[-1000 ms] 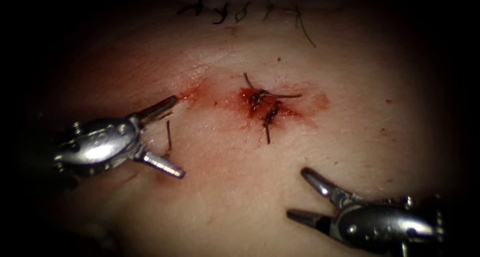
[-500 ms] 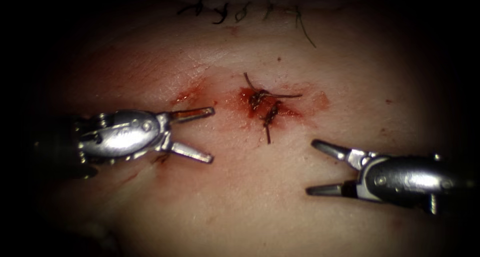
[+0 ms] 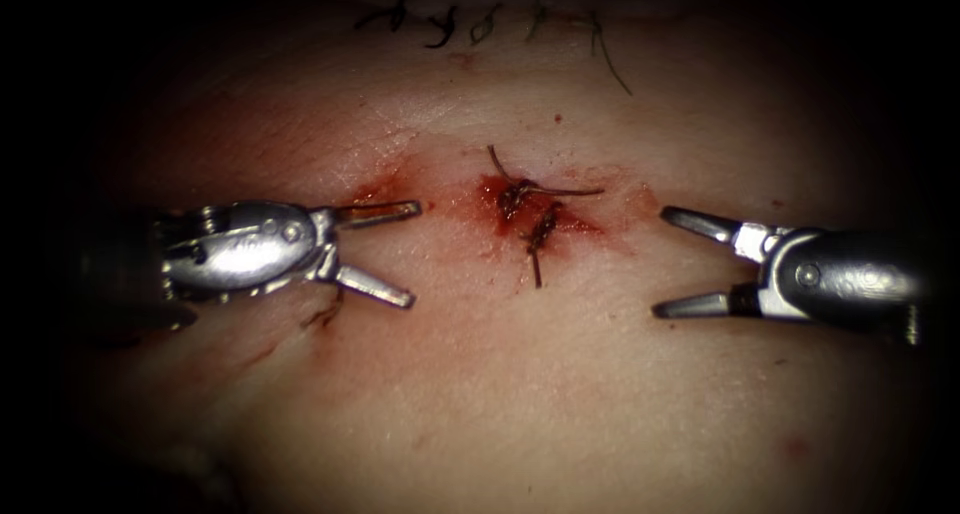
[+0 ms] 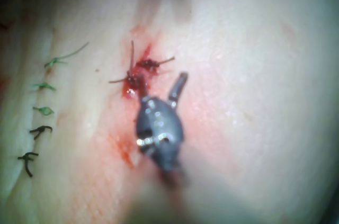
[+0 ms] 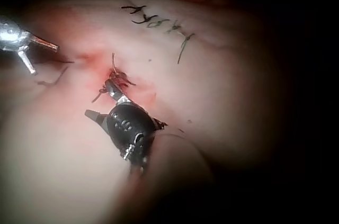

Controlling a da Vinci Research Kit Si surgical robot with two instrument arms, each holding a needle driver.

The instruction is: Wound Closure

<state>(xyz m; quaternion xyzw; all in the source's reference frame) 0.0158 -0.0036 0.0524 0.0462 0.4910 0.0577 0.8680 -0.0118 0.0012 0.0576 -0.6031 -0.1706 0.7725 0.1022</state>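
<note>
Risen since a second ago, my right steel needle driver point(image 3: 665, 261) now flanks the pale tissue's point(image 3: 480, 394) dark-knotted, red-stained cut point(image 3: 528, 214) opposite my left one point(image 3: 412, 254); both jaws gape empty; closure looks tied.

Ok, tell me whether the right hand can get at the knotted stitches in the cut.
Probably yes: the right hand hangs open and empty right of the knotted stitches, bare tissue between them.
</note>
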